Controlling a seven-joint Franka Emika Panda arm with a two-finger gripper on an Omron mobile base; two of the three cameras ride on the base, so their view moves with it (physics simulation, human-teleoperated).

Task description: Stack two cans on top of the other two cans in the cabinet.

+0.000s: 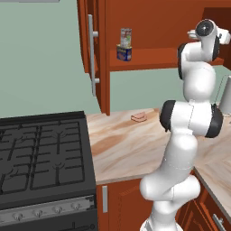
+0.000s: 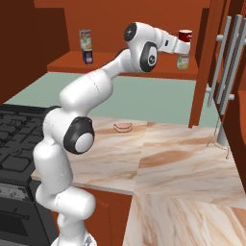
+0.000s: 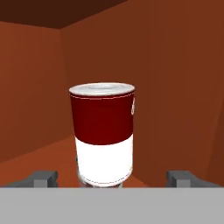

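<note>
Fingers (image 3: 43,178) spread wide, released, one tip at either side of the red can (image 3: 104,133) with clear gaps to its wall; nothing grasped. Red can with white lower band upright, centred between and just ahead of the fingertips, silver lid up. Seen from the right base view: red can (image 2: 185,35) standing on top of the silver can with green and white label (image 2: 182,61), both at the right end of the cabinet shelf (image 2: 120,68), gripper (image 2: 181,44) levelled at the stack from the left. Well away from the fingers, at the far left end of the same shelf: slim silver can with pale green-and-red label (image 1: 126,37) standing on the squat blue can with yellow markings (image 1: 123,53), upright, touching. Cabinet door (image 1: 91,49) swung open beyond that stack, long vertical silver bar handle (image 1: 91,54) on it. Below the shelf, on the marble-patterned counter (image 1: 126,149): small pinkish flat item (image 1: 139,117), kind unclear, lying apart from everything else. Black gas stove (image 1: 43,153) beside the counter, farthest from the fingers. In the hand view, reddish-brown cabinet walls behind the red can.
</note>
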